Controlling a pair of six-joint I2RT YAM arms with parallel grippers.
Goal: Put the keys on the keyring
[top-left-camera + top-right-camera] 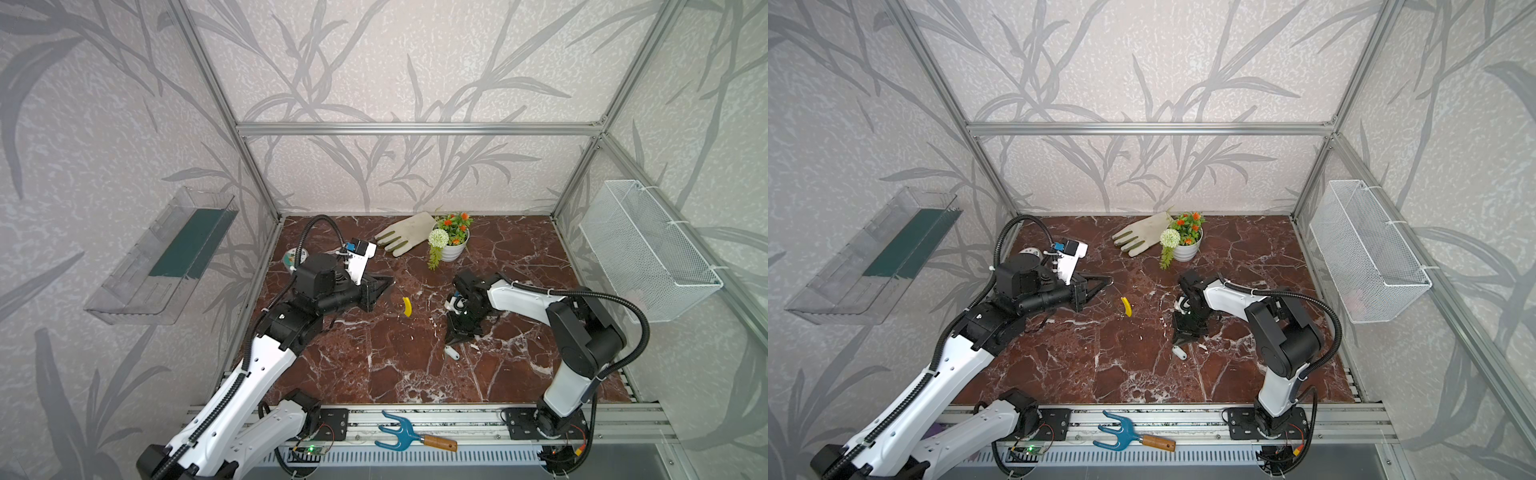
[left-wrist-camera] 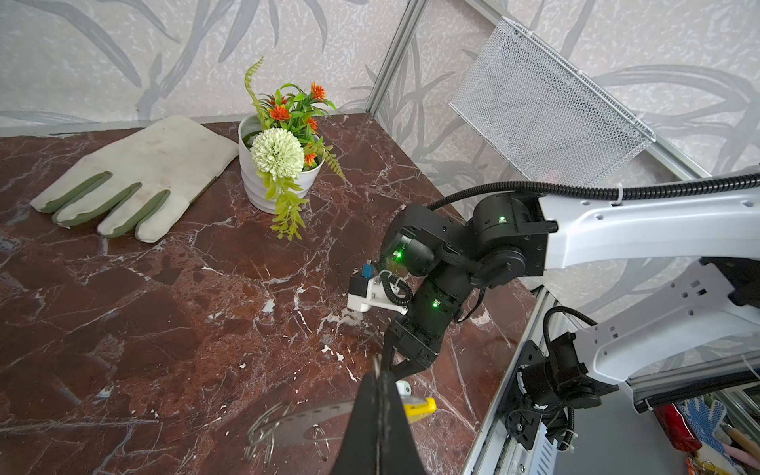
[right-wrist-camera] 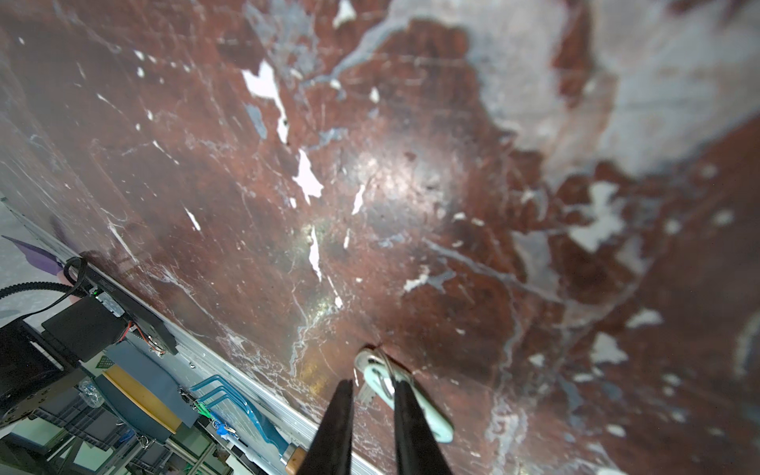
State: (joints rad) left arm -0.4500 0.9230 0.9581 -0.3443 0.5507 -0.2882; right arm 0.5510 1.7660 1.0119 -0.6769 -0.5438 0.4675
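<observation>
Left gripper (image 1: 390, 281) pinched shut on the keyring (image 2: 304, 419) – hoop held over mid table (image 1: 365, 365), yellow sleeve (image 1: 407, 306) just right of the tips. Right gripper (image 3: 374, 382) points down, jaws slightly apart, straddling the keys (image 3: 370, 368) – flat on the table, white tag (image 3: 427, 411) alongside.

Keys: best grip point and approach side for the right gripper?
Pinch the keys across the metal head, next to the white tag, coming straight down: they lie flat on the table, and the right gripper has its jaws either side.
</observation>
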